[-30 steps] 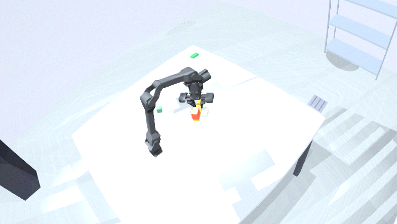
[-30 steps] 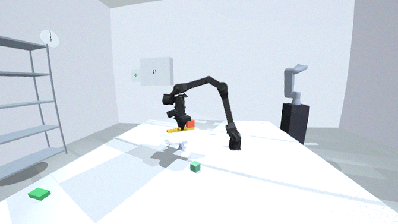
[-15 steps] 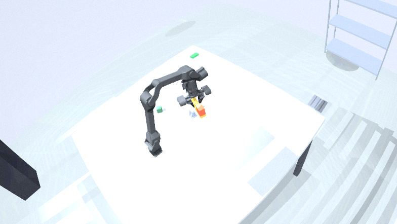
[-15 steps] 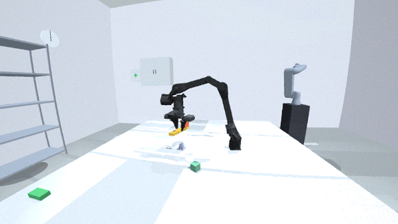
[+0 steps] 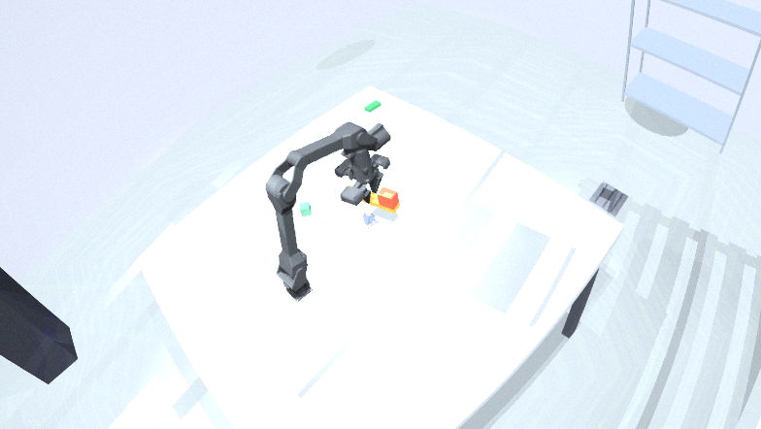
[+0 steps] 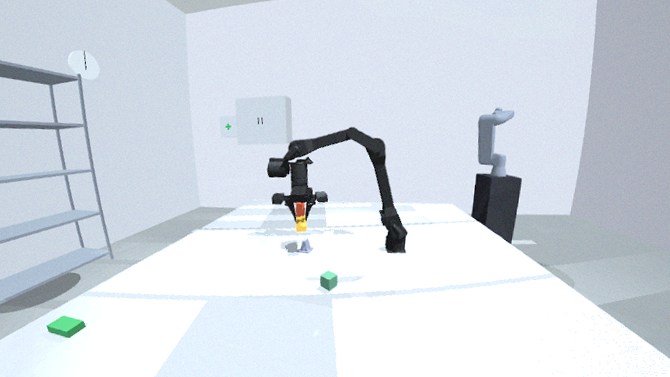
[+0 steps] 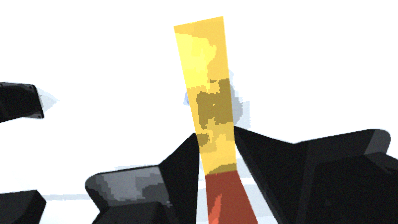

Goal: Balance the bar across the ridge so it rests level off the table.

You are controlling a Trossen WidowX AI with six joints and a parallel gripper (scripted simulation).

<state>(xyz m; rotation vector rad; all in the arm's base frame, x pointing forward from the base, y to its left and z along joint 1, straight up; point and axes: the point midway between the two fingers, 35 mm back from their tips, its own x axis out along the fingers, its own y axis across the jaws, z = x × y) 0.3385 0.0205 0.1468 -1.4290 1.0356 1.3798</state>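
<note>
My gripper (image 5: 371, 194) (image 6: 300, 219) (image 7: 215, 132) is shut on the yellow bar (image 5: 377, 200) (image 6: 300, 225) (image 7: 212, 100) and holds it above the table. A red block (image 5: 388, 199) (image 6: 300, 208) (image 7: 227, 197) sits on one end of the bar. The small blue-grey ridge (image 5: 368, 218) (image 6: 305, 247) stands on the table below the bar, with a gap between them in the exterior view. In the wrist view the bar hides nearly all of the ridge; only bluish bits show at the bar's left and right edges. The exterior camera sees the bar end-on, so its level is hard to tell.
A small green cube (image 5: 305, 209) (image 6: 328, 279) stands on the table between the arm's base and the far-left edge in the top view. A flat green block (image 5: 372, 106) (image 6: 66, 325) lies near the table's far corner there. Shelving (image 5: 687, 58) (image 6: 25, 174) stands off the table.
</note>
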